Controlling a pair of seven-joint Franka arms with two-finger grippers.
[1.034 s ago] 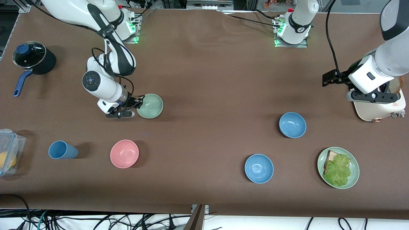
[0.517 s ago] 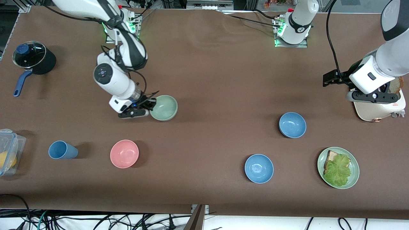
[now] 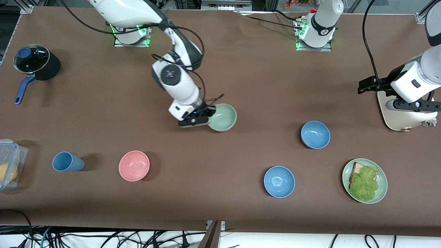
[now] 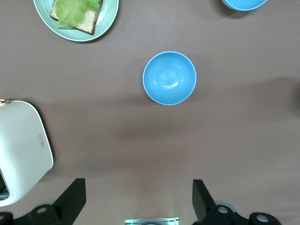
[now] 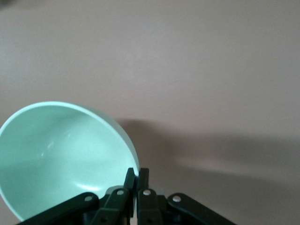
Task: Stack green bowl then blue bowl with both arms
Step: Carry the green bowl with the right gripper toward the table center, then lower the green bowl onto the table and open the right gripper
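My right gripper (image 3: 206, 115) is shut on the rim of the green bowl (image 3: 224, 117) and holds it tilted a little above the middle of the table. In the right wrist view the two fingers pinch the rim (image 5: 137, 176) of the green bowl (image 5: 61, 154). One blue bowl (image 3: 315, 134) sits toward the left arm's end. A second blue bowl (image 3: 279, 181) sits nearer the front camera. My left gripper (image 3: 410, 105) is open and empty over the white toaster (image 3: 401, 119). The left wrist view shows its gripper (image 4: 138, 199) apart from the first blue bowl (image 4: 169, 78).
A green plate (image 3: 381, 193) with bread and lettuce lies near the left arm's end. A pink bowl (image 3: 134, 165), a blue cup (image 3: 67, 162), a clear plastic box (image 3: 10, 162) and a black pot (image 3: 36, 63) are at the right arm's end.
My right arm has carried the green bowl from near the pink bowl's side toward the table's middle. My left gripper has shifted slightly over the toaster.
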